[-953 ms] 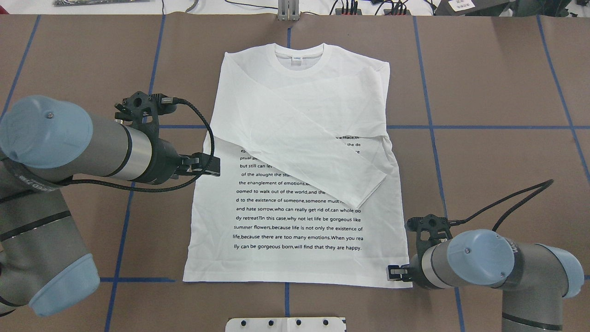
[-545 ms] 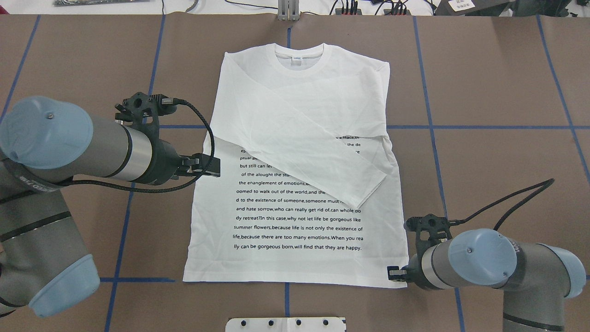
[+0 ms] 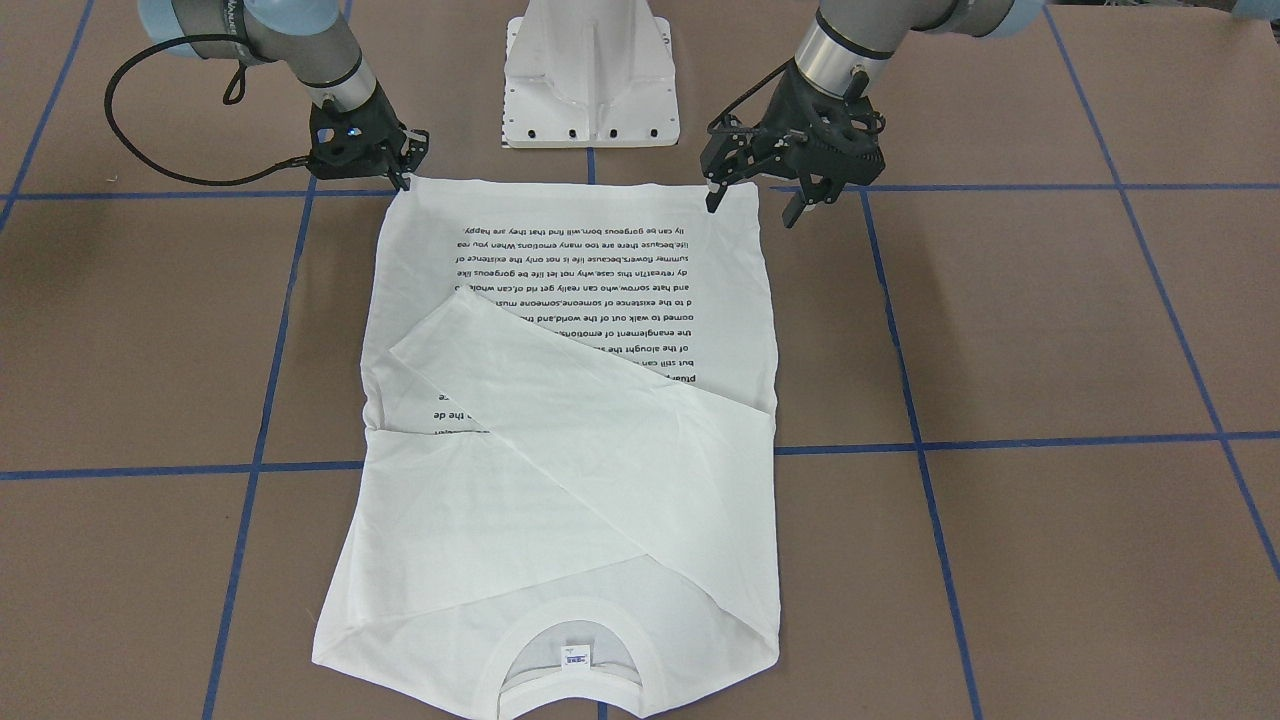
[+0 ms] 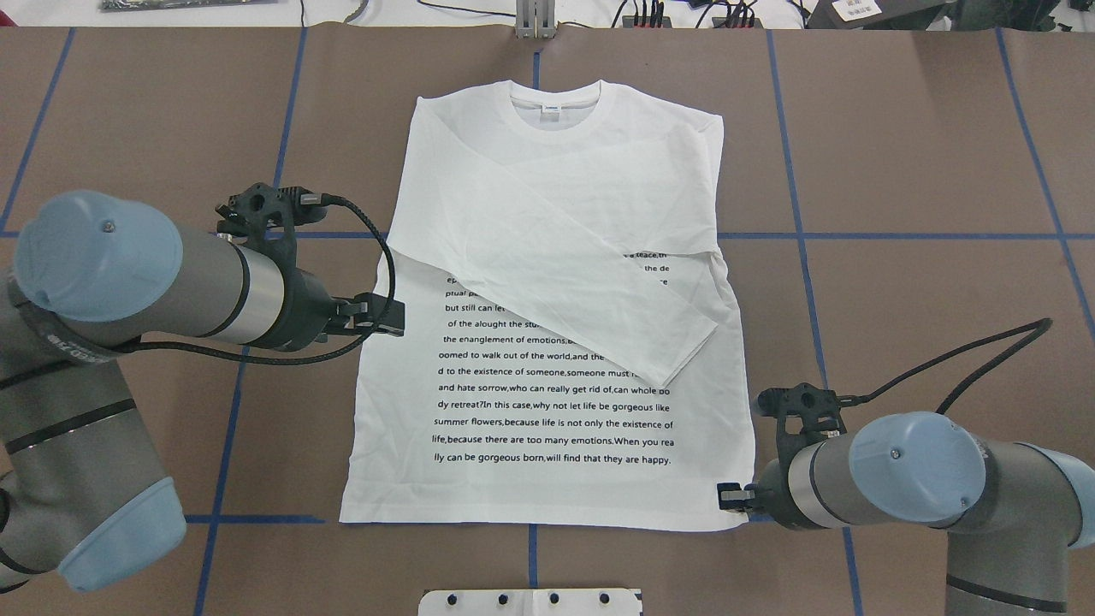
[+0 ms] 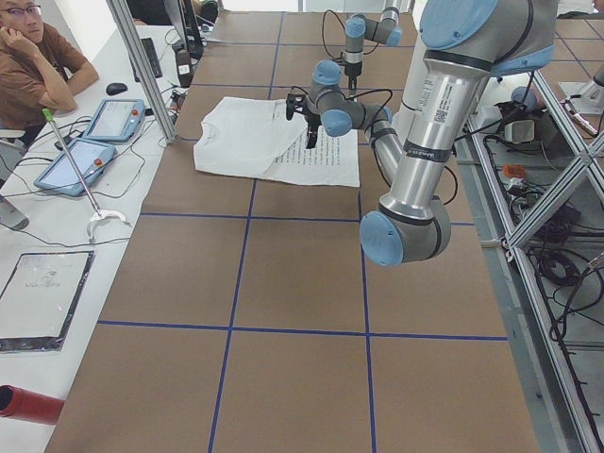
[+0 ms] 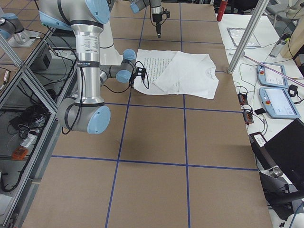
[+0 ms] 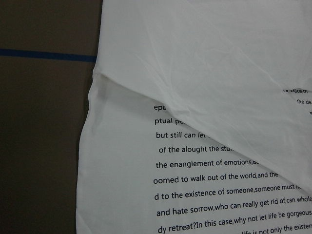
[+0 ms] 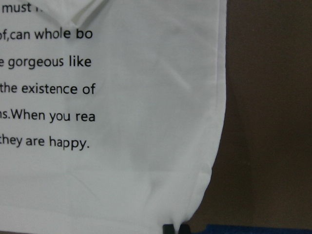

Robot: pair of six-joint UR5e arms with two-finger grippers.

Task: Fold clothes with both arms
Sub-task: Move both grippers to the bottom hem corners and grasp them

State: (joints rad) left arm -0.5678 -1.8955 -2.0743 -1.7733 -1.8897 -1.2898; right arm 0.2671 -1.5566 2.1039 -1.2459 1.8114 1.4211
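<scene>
The white long-sleeved T-shirt (image 4: pixel 547 411) lies flat on the brown table, collar (image 4: pixel 556 107) far from me, printed text up, both sleeves folded across the chest. My right gripper (image 4: pixel 725 496) is low at the hem's right corner. In the right wrist view its tips (image 8: pixel 176 228) are pinched together on the puckered corner of the shirt (image 8: pixel 122 170). My left gripper (image 3: pixel 750 207) hangs above the shirt's left edge with its fingers spread and nothing in them; it also shows in the overhead view (image 4: pixel 389 316). The left wrist view shows the shirt (image 7: pixel 219 97) and table, no fingers.
The white pedestal base (image 3: pixel 590 75) stands just behind the hem, between my arms. Blue tape lines cross the table. A seated operator (image 5: pixel 33 66) and tablets (image 5: pixel 94 137) are beyond the table's far edge.
The hem's right corner has been drawn a little inward as my right gripper shifted up. My left arm has moved slightly toward me.
</scene>
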